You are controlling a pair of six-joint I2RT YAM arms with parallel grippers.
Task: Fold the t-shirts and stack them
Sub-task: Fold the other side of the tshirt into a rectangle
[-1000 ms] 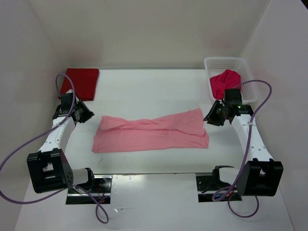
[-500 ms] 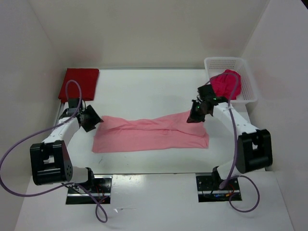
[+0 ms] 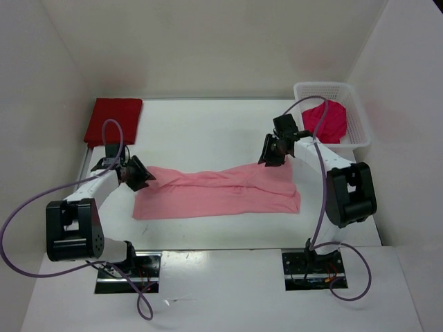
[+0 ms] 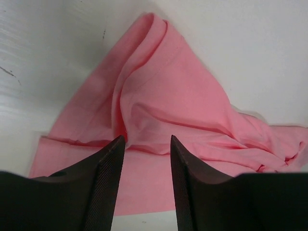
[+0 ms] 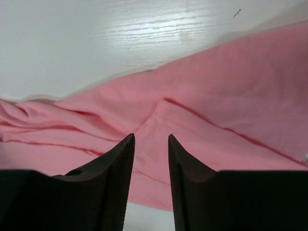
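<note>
**Figure: 1 moment, 3 views.**

**Top view.** The light pink t-shirt [image 3: 218,191] lies as a long, rumpled band across the middle of the white worktop [image 3: 208,128], with 1 arm at each end. The dark red t-shirt [image 3: 114,121] lies folded flat at the far left corner, well apart from the others. The magenta t-shirt [image 3: 327,119] sits bunched in the white mesh basket [image 3: 354,114] at the far right. Its lower part is screened by the basket wall, and a purple cable [image 3: 309,101] arcs across it.

The left fingers [image 3: 140,174] are over the pink shirt's far left corner and the right fingers [image 3: 270,151] over its far edge, somewhat in from the right end. In this view both pairs are dark and small, so the gap between them cannot be read.

**Left wrist view.** The left fingers [image 4: 103,183] stand clearly apart with nothing between them – the pink cloth shows through the gap. A raised fold runs up to the shirt's corner. A few small dark marks [image 4: 7,72] dot the worktop and spell nothing legible.

**Right wrist view.** The right fingers [image 5: 113,178] are likewise parted and hold nothing. Between them shows a creased seam in the pink shirt.

**Limits.** In both wrist views the frame's lower edge cuts off the finger bases, and the shirt runs out of frame. Neither view shows whether the tips touch the cloth. Only the top view shows all 3 shirts – the wrist views show the pink 1 alone.
</note>
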